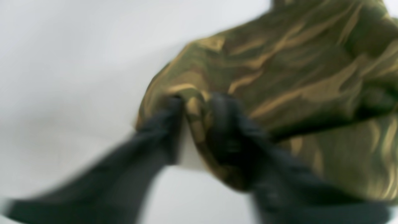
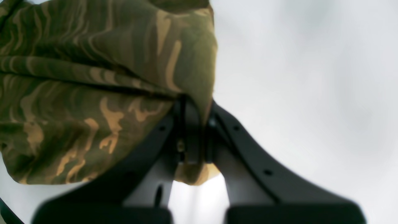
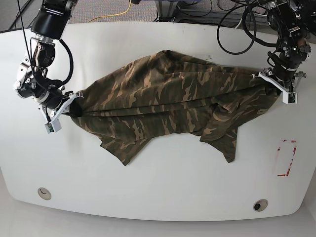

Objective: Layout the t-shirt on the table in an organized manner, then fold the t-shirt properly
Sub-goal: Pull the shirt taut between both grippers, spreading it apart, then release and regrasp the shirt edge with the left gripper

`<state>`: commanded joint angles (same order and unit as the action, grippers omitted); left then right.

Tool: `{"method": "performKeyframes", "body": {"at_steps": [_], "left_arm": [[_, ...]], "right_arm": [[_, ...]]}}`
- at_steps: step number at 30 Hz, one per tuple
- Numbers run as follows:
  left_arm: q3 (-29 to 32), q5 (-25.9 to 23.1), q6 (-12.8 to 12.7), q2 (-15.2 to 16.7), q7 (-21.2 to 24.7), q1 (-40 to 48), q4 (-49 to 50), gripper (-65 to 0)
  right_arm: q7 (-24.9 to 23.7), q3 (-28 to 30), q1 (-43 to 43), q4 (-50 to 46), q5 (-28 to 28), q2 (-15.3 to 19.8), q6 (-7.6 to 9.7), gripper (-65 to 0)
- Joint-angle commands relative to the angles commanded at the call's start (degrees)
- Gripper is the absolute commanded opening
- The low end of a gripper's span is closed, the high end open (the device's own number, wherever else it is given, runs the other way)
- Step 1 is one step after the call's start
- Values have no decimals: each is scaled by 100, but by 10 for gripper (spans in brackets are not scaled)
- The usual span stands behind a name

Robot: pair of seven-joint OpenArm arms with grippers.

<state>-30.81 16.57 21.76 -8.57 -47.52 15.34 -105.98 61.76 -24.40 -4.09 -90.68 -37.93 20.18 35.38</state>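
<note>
The right gripper's jaws [image 2: 196, 105] are closed to a narrow gap, with a fold of the camouflage t-shirt [image 3: 163, 98] pinched between them. The left gripper's jaws [image 1: 194, 102] stand a little apart, with a ridge of the same cloth between them; the left wrist view is blurred, so whether they grip it firmly I cannot tell.

The t-shirt is spread between the two grippers, one at each end of it. Long creases run across it from end to end, and its upper edge rises to a blunt peak. Two flaps hang from its lower edge in the base view, one toward the right gripper's end, the other toward the left gripper's end, the latter more bunched.

Under the t-shirt is the glossy white bench [image 3: 148, 192], its near corners rounded. Nearer the bench's front edge than the t-shirt are two round grommets, one [image 3: 44, 193] below its right-gripper end and the other [image 3: 260, 205] below its left-gripper end. A red-marked rectangle [image 3: 285, 158] lies beside the t-shirt, below the left gripper. Beyond the t-shirt, black cables [image 3: 237, 52] loop near the left arm [image 3: 289, 39], and a thin yellow cable [image 3: 118, 15] curves near the right arm [image 3: 47, 54].
</note>
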Motion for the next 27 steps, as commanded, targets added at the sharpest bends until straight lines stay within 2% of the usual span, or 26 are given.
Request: {"method": "performKeyframes", "body": {"at_steps": [2,5,8,13,15,19,23,27], "left_arm": [[-237,0,123,26,-132,88,-70,-224],[-466,-9,246,185,-308,132,-114,-135],[-563,-9,413,193,-484,141,-229,-132],[-545,-9,905,185,-835,-53,-677,-132],[-545,-9,967,193,-941,-273,-756,-132],[-545,-70,905,193,-1108,-897,-686,-132],[-545,-255,580,193,-1160,-1503,-413,-132],[-545,-519,404,176,-1160,-2013,167,-132]], "right_arm": [[0,0,35,0,0,-35,0,-650],[0,0,88,0,0,-70,0,-650],[0,0,88,0,0,-88,0,-650],[0,0,105,-9,0,-114,0,-650],[0,0,105,-9,0,-123,0,-650],[0,53,105,-9,0,-202,0,-650],[0,185,114,-26,0,-202,0,-650],[0,264,114,-176,0,-237,-9,-650]]}}
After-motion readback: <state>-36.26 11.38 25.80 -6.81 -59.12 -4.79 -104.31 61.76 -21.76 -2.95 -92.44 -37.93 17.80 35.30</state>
